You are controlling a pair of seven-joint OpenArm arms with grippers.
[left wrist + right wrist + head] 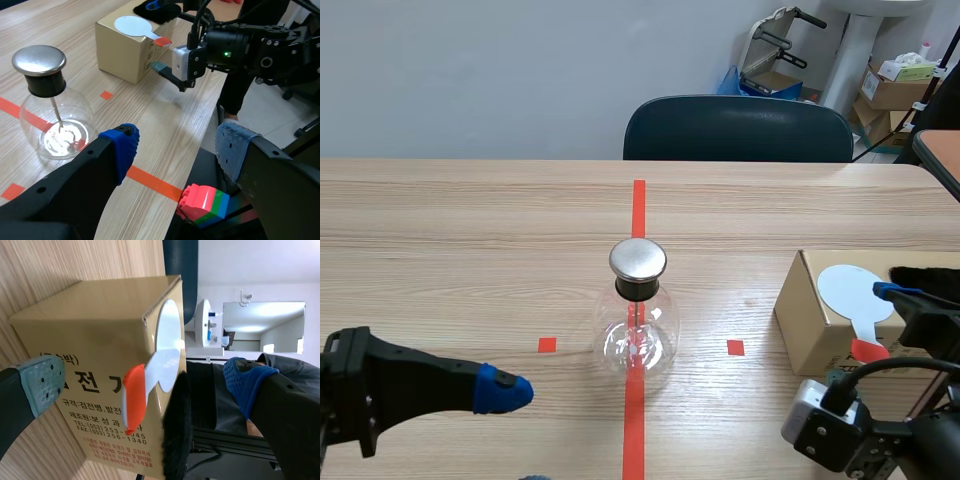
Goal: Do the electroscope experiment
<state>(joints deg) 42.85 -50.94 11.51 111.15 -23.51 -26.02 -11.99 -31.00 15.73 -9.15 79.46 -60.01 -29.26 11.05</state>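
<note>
- The left pincer [177, 152] is held spread above the near edge of the worktop [470, 250], with its blue-padded fingertips [122, 150] partly apart and nothing between them.
- The electroscope [49, 112], a clear glass flask with a black neck and a round metal cap, is seen ahead of the left pincer and off its left finger, standing upright on a red tape line.
- A thin rod is seen hanging from the cap into the flask.
- The right pincer [145, 382] is also spread; no grip is shown.
- A cardboard box [90, 340] lies between the fingers of the right pincer, the grey-green pad at the box's printed side and the blue pad above its top.
- A white paddle [167, 352] with an orange-red handle is laid on the box top, the handle jutting past the box edge, midway between the right pincer's fingers.
- A black furry cloth [176, 440] is laid just beside the paddle, on the blue pad's side.
- A red, green and blue toy block [202, 205] is seen under the left pincer, below the worktop edge.
</note>
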